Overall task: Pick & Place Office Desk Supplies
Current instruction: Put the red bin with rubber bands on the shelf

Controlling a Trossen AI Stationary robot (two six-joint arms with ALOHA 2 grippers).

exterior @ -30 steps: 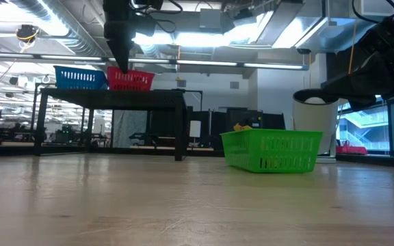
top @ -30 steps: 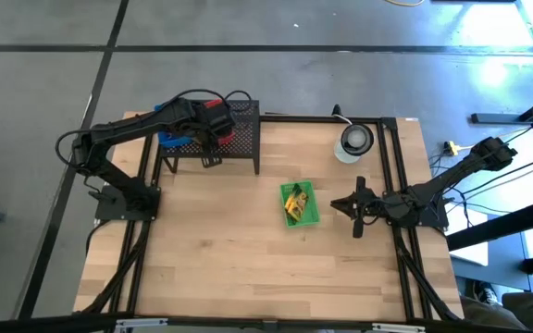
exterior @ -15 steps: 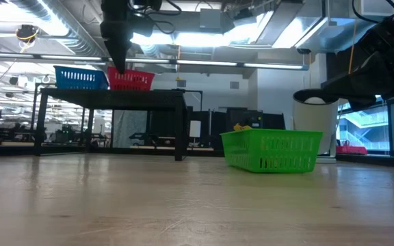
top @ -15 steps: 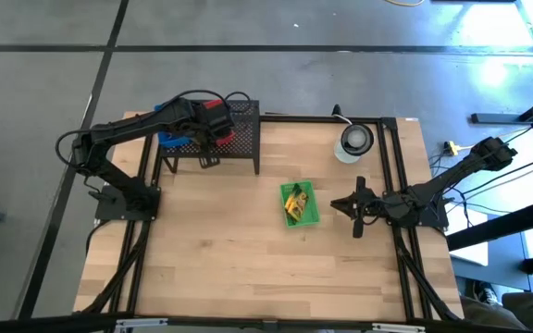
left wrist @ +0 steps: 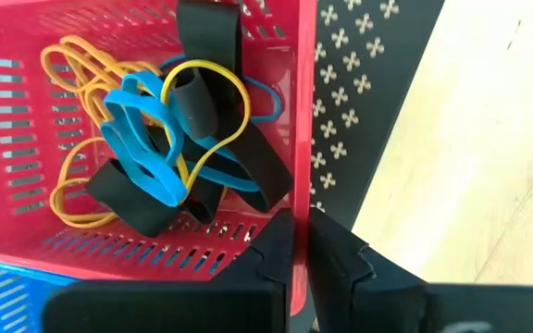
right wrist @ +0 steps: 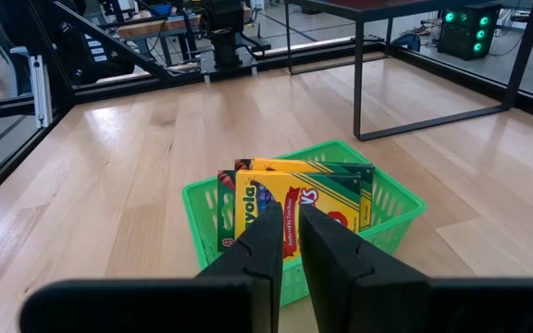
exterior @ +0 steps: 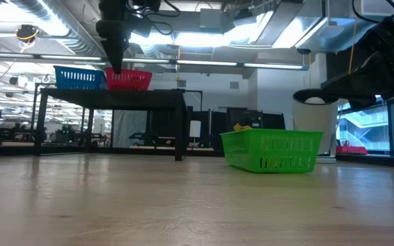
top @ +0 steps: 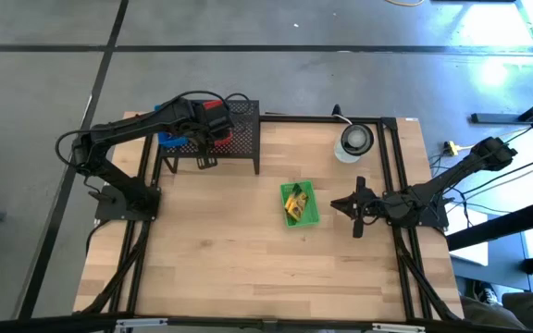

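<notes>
A red basket (left wrist: 26, 185) with blue, orange and black rubber bands (left wrist: 146, 139) stands on the black mesh rack (top: 241, 146) at the table's far left, next to a blue basket (top: 174, 141). My left gripper (left wrist: 301, 217) comes down from above and is shut on the red basket's wall. A green basket (top: 315, 220) on the table holds yellow-green crayon boxes (right wrist: 331, 190). My right gripper (right wrist: 290, 208) is slightly open, holds nothing and hangs a little to the right of the green basket, pointing at it. My left gripper pinches the red basket's side wall (left wrist: 302, 190) at its rim, near a corner, between its two fingers, one finger inside the basket and one outside. The fingers come steeply from above. The basket's bottom rests on the rack (exterior: 115, 96).
A white cylindrical container with a dark rim stands near the table's far right corner. Bare wooden tabletop (top: 239, 268) stretches across the near half. The rack's legs (exterior: 180, 126) stand on the table at the far left.
My left gripper's fingertips have swung slightly toward the blue basket, and the red basket has shifted a little with them along the rack top. My right arm has kept still.
</notes>
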